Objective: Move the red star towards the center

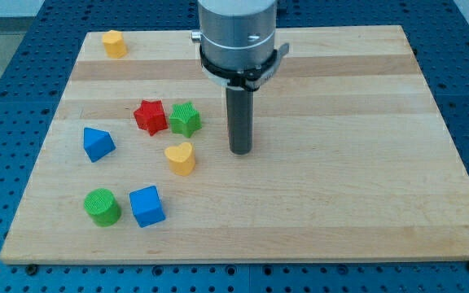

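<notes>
The red star (149,115) lies on the wooden board (340,195), left of the middle. A green star (185,119) touches its right side. My tip (241,151) is near the board's middle, to the right of the green star and apart from it. A yellow heart (181,158) lies below the two stars, left of my tip.
A blue triangular block (98,144) lies at the left. A green cylinder (102,207) and a blue cube (146,205) sit at the lower left. A yellow block (114,43) sits at the top left corner. The arm's grey body (237,37) hangs over the top middle.
</notes>
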### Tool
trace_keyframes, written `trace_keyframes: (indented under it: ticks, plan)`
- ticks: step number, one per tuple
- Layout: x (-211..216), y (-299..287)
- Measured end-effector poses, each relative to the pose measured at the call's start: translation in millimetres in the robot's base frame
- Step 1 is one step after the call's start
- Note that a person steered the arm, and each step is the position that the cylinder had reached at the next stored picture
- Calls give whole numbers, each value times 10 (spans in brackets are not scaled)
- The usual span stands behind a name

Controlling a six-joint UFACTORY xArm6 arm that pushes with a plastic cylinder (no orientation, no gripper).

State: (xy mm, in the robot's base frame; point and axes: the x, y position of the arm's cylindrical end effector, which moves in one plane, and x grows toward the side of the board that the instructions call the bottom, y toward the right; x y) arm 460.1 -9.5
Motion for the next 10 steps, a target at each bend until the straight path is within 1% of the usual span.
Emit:
trace_keyframes:
  ticks: [3,5,10]
  plan:
    - [-611,-22]
    - [-1006,-153]
    - [-1712,-219]
